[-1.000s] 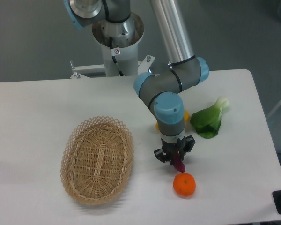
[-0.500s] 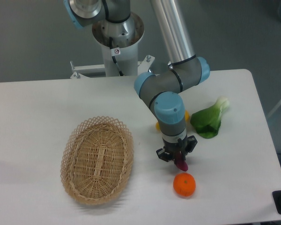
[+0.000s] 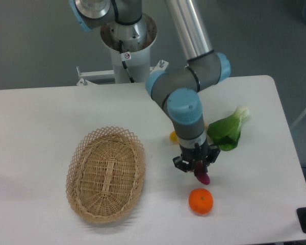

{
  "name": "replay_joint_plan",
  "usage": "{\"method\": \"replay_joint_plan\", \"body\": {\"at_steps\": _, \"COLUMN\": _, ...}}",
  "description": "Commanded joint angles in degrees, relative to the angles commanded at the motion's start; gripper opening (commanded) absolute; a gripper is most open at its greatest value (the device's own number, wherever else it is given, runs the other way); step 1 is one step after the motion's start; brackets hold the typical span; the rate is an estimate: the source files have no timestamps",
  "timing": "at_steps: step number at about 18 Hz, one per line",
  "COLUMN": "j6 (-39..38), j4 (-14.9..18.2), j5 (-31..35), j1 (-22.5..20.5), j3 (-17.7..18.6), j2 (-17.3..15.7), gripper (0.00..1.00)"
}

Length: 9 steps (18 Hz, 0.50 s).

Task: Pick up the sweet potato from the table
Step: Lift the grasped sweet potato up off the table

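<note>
Gripping smooth purple-magenta sweet potato, black two-finger gripper was seen clamped on tuber's upper end, tapered lower tip hanging just above glossy round orange. Whether tip was clear of matte white table could not be told. Oval woven wicker basket was pictured left. Leafy green bok choy and partly hidden yellow fruit were noted behind arm. Small label on robot base was illegible.
</note>
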<state>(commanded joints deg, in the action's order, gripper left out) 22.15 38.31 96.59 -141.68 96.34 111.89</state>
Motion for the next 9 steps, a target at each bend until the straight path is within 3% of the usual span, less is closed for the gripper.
{"method": "replay_joint_plan", "body": {"at_steps": 3, "j6": 0.6, "j4": 5.8, "j5": -0.4, "j1": 1.0, "j3": -3.3, "j2": -3.3, "gripper": 0.24}}
{"method": "replay_joint_plan", "body": {"at_steps": 5, "j6": 1.0, "j4": 8.4, "j5": -1.1, "j1": 3.2, "j3": -6.0, "j2": -4.8, "gripper": 0.25}}
{"method": "replay_joint_plan", "body": {"at_steps": 9, "j6": 2.6, "j4": 13.1, "j5": -1.2, "j1": 3.6, "j3": -8.1, "j2": -8.4, "gripper": 0.25}}
